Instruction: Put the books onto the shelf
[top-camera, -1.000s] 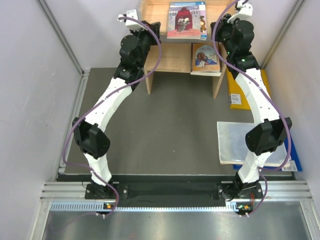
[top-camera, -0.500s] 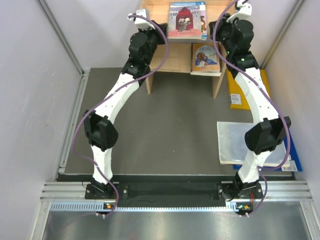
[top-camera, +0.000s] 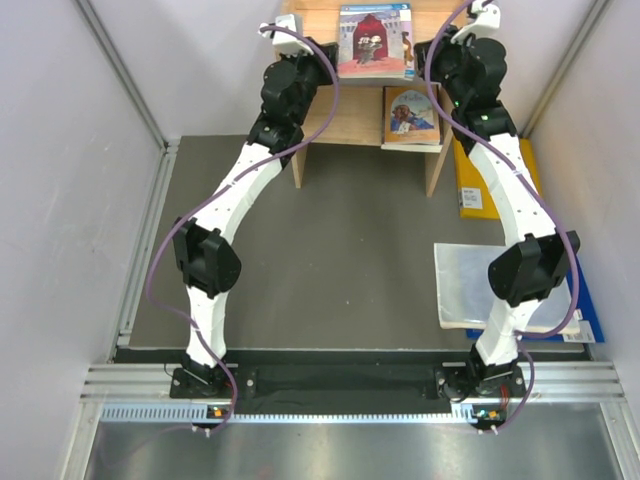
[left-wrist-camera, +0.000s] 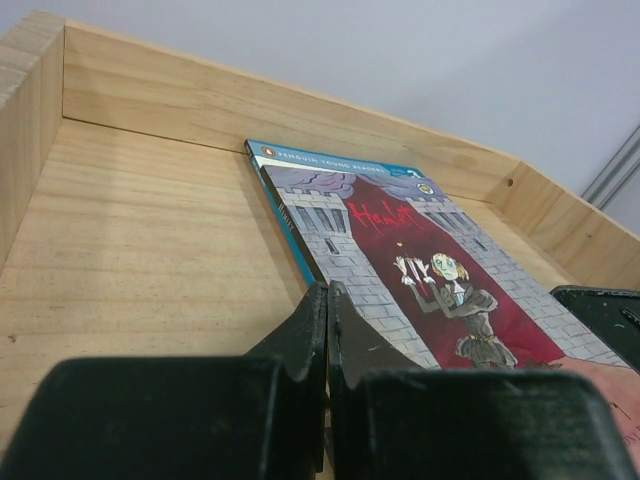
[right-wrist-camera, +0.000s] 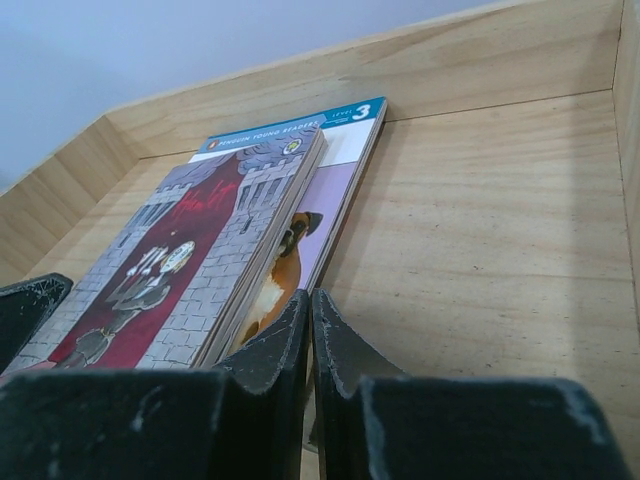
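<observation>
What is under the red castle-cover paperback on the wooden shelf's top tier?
Beneath the red castle-cover paperback, a pale blue-and-white paperback with a brown dog pokes out along one edge, on the wooden shelf. Anything else underneath is covered.

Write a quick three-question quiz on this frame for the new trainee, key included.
1. True or false: the left gripper is shut on the red-covered book.
2. Multiple choice: in the right wrist view, the half-covered book under the red-covered book shows A) a dog, B) a ship, C) a car.
3. Short answer: on which tier of the shelf does the orange book lie?
Key: 1 false, its jaws are shut on nothing, just beside that book; 2 A; 3 the lower tier.
</observation>
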